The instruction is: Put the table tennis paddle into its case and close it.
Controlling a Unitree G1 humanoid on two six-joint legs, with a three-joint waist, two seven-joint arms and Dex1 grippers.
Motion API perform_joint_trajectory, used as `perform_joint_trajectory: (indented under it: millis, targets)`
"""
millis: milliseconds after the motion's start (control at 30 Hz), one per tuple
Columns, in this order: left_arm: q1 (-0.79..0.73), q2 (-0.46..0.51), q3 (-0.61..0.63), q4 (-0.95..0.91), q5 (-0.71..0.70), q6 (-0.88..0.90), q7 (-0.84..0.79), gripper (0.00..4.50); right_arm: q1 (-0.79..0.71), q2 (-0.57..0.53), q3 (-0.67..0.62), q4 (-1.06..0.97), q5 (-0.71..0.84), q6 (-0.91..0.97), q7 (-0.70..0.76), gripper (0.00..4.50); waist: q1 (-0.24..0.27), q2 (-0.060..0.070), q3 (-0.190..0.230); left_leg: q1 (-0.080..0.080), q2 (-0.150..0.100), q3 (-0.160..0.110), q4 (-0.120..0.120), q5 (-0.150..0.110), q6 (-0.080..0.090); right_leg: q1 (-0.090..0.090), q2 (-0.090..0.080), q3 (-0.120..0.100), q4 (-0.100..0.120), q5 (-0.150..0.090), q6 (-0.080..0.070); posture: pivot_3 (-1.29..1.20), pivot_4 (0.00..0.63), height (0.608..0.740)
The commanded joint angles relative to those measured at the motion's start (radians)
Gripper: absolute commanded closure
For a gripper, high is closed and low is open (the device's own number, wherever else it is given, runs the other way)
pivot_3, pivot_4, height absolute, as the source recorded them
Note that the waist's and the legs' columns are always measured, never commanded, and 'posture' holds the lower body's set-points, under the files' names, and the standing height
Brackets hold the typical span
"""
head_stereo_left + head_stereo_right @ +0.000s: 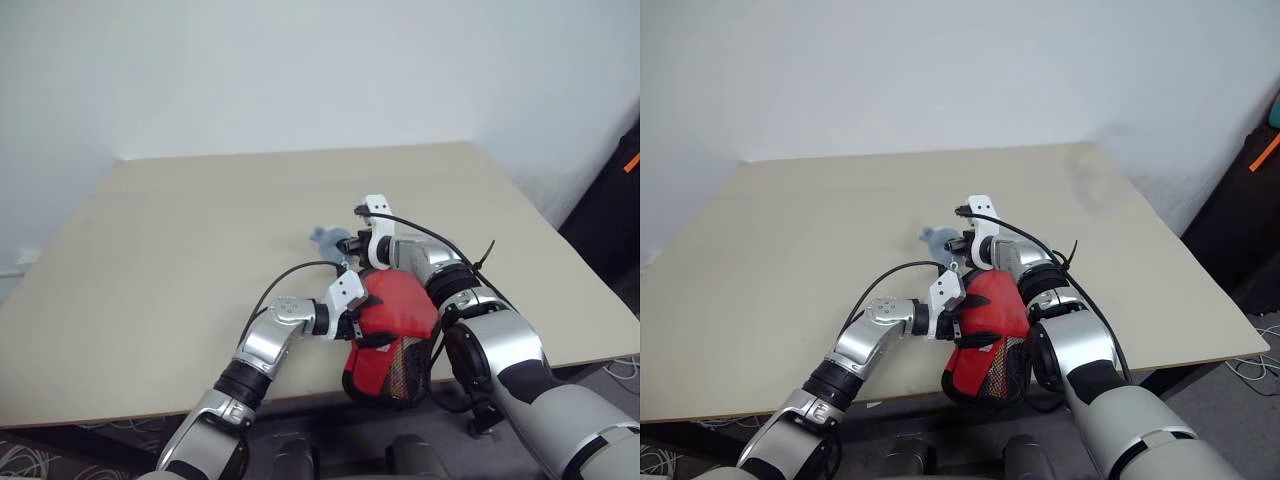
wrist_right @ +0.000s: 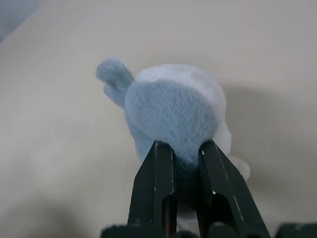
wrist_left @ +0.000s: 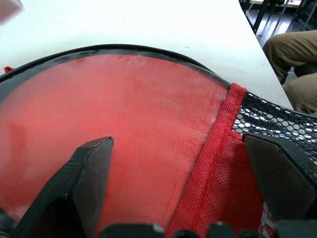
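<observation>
Red case (image 1: 392,340) overhangs table (image 1: 150,260) near edge, paddle (image 3: 109,134) rubber face showing inside. Left gripper (image 3: 181,183) jaws wide apart over it. Right gripper (image 2: 185,163) pinches fluffy grey-blue toy (image 2: 168,111) just beyond. Case soft, floppy, light; paddle stiff; best hold likely case rim.

Both silver-and-black arms bend inward, wrists close together. The left pincer (image 3: 178,188) holds its two black fingers spread wide. The right pincer (image 2: 185,171), reaching farther forward, has its fingers pinched nearly together.
</observation>
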Motion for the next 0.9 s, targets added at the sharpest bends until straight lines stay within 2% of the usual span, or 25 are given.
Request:
perform_joint_trajectory:
  millis: [33,300,467,633,900]
  targets:
    - [0.015,0.011,-0.021,0.09,0.039,0.071,0.015,0.0,-0.025,-0.024,-0.071,-0.013,0.017,-0.111,-0.122,4.42,0.0,0.0,0.0,0.0,0.0,0.0,0.0,0.0,0.0,0.0,0.0,0.0,0.0,0.0,0.0,0.0,0.0,0.74]
    - [-0.002,0.003,-0.018,0.109,0.04,0.081,0.024,0.0,0.025,-0.1,-0.146,0.018,0.014,-0.22,-0.292,4.42,0.001,0.0,0.0,0.0,0.0,0.0,0.0,0.0,0.0,0.0,0.0,0.0,-0.001,0.0,0.0,0.0,0.0,0.74]
    - [0.0,0.003,-0.023,0.108,0.045,0.085,0.021,0.0,0.089,-0.16,-0.195,-0.042,0.028,-0.248,-0.349,4.43,0.001,0.0,0.0,0.0,-0.001,-0.001,0.0,0.0,0.0,0.001,0.0,0.0,-0.001,0.0,0.0,0.0,0.0,0.74]
    - [0.0,0.007,-0.035,0.105,0.052,0.086,0.009,0.0,0.199,-0.207,-0.237,-0.217,0.053,-0.199,-0.386,4.43,0.004,0.0,0.0,0.0,-0.001,-0.002,0.0,0.0,0.0,0.002,0.0,0.0,-0.002,0.0,0.0,0.0,0.0,0.74]
    - [-0.013,0.002,-0.055,0.12,0.055,0.086,-0.007,0.0,0.473,-0.244,-0.35,-0.647,0.154,-0.007,-0.486,4.43,0.023,0.001,0.0,-0.003,-0.008,-0.006,0.0,0.0,0.0,0.003,-0.003,0.0,-0.004,0.0,0.0,0.0,0.0,0.74]
